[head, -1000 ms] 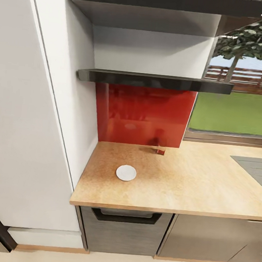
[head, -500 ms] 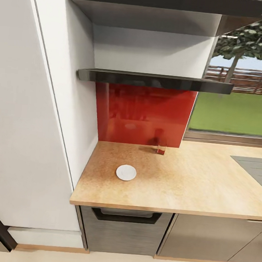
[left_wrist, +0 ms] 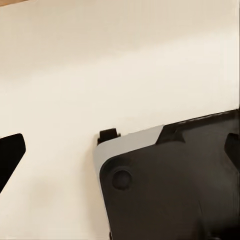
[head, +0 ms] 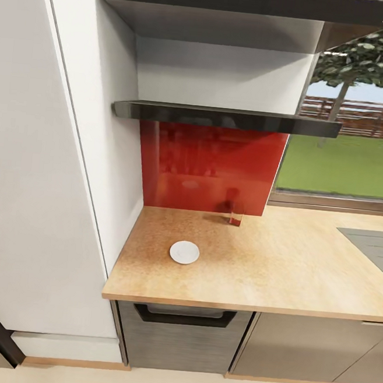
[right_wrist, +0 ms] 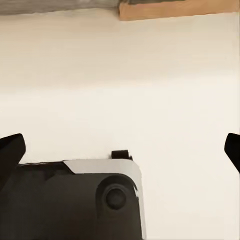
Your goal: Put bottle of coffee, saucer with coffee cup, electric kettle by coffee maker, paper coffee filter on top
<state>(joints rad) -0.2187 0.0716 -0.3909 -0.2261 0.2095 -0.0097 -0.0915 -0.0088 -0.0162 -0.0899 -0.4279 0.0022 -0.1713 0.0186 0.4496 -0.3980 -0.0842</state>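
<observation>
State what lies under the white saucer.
The saucer lies flat on the wooden countertop. Nothing else shows beneath it, though the patch it covers is hidden.

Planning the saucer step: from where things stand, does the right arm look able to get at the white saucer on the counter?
Probably not yet. The saucer lies unobstructed on the countertop, but the right wrist view shows pale floor and the robot's base, so that arm seems to hang low and would need raising first.

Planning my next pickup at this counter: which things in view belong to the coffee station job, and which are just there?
Belongs to the job:
- saucer, flat on the countertop
- small glass by the red backsplash, possibly the coffee cup; too blurred to confirm

Just there:
- black shelf
- dark drawer under the counter
- window
</observation>
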